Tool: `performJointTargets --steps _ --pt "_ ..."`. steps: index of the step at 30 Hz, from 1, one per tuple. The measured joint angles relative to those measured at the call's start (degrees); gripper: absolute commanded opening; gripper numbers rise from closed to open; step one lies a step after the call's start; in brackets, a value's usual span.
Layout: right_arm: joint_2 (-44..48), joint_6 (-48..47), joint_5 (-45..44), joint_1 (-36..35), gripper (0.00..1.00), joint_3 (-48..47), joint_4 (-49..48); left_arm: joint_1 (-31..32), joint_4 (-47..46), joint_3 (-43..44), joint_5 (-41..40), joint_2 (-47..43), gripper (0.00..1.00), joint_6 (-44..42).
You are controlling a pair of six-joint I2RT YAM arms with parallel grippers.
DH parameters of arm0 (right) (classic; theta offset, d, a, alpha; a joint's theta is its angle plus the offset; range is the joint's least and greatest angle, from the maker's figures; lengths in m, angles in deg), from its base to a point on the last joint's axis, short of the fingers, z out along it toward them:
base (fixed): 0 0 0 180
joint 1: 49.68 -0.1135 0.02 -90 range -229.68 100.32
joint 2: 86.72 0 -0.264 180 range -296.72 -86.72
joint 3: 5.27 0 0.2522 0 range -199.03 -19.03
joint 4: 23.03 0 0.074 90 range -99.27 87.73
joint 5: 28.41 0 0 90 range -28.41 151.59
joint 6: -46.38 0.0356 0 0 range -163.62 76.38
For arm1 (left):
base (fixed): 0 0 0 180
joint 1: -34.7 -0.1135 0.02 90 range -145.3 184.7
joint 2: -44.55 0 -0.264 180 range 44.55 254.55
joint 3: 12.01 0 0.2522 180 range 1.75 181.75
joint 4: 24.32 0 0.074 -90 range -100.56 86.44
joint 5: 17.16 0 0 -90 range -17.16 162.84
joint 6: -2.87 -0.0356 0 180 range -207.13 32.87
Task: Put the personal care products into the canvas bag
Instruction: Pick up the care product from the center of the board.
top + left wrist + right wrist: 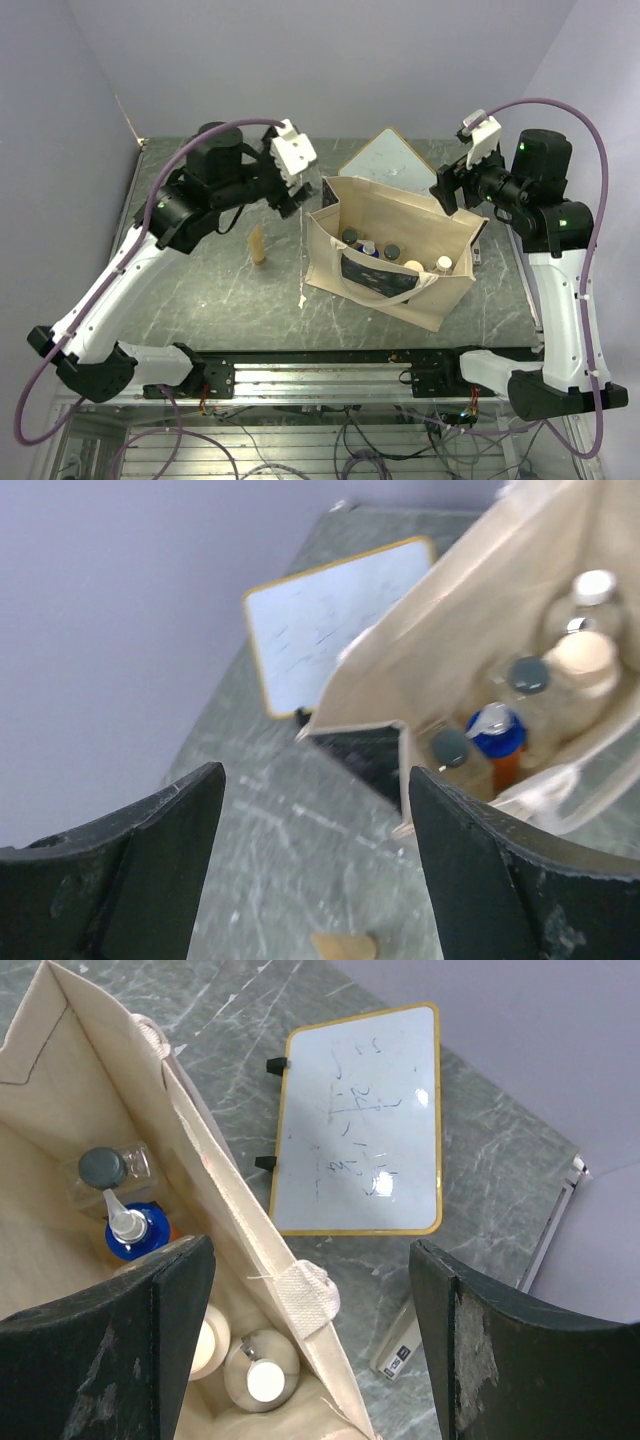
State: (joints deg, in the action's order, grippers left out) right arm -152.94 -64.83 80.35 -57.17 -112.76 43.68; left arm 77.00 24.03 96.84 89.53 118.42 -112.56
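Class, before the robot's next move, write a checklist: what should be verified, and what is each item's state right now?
1. Left gripper open and empty: ok.
2. Right gripper open and empty: ok.
3. Canvas bag upright, mouth open: ok.
4. Orange bottle with blue cap inside the bag: ok.
5. All products bagged: not ok. The tan tube stands on the table, left of the bag.
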Motion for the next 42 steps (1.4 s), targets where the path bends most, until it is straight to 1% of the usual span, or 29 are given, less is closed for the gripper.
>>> performJointTargets --steps 4,8,15,17,20,29,31,34,39,42 --pt "0.5 0.7 1.9 2.4 0.79 -0.1 0.0 -6.5 0.8 -3.1 -5.6 -2.8 0.85 3.1" --pt "0.8 1.3 4.1 4.9 0.8 -0.1 0.0 -13.8 2.4 -8.7 -9.5 -4.1 0.86 6.2" --pt "2.7 2.4 4.7 8.4 0.86 0.4 -1.1 -24.0 6.5 -18.6 -9.9 -5.2 0.85 8.5" --pt "3.7 2.4 4.5 9.5 0.88 1.0 -1.5 -25.4 8.2 -20.0 -9.3 -3.9 0.84 8.5" --pt "5.5 2.5 4.5 10.7 0.95 1.9 -2.1 -26.2 10.3 -20.8 -8.0 -0.3 0.83 8.0" --pt "8.2 2.6 5.3 11.9 0.97 4.1 -2.6 -26.3 12.4 -21.7 -3.5 7.5 0.8 6.3" --pt "8.2 2.6 5.6 12.0 0.97 4.3 -2.5 -26.3 12.4 -21.7 -2.5 8.6 0.77 6.2" --pt "8.2 2.6 6.0 12.0 0.97 4.4 -2.5 -26.3 12.4 -21.7 -1.5 10.6 0.7 6.1" --pt "8.2 2.6 6.9 12.1 0.97 4.8 -2.6 -26.3 12.3 -21.7 0.1 14.0 0.55 5.7" --pt "8.2 2.6 7.4 12.4 0.97 5.3 -2.5 -26.3 12.2 -21.8 1.1 14.8 0.42 5.4"
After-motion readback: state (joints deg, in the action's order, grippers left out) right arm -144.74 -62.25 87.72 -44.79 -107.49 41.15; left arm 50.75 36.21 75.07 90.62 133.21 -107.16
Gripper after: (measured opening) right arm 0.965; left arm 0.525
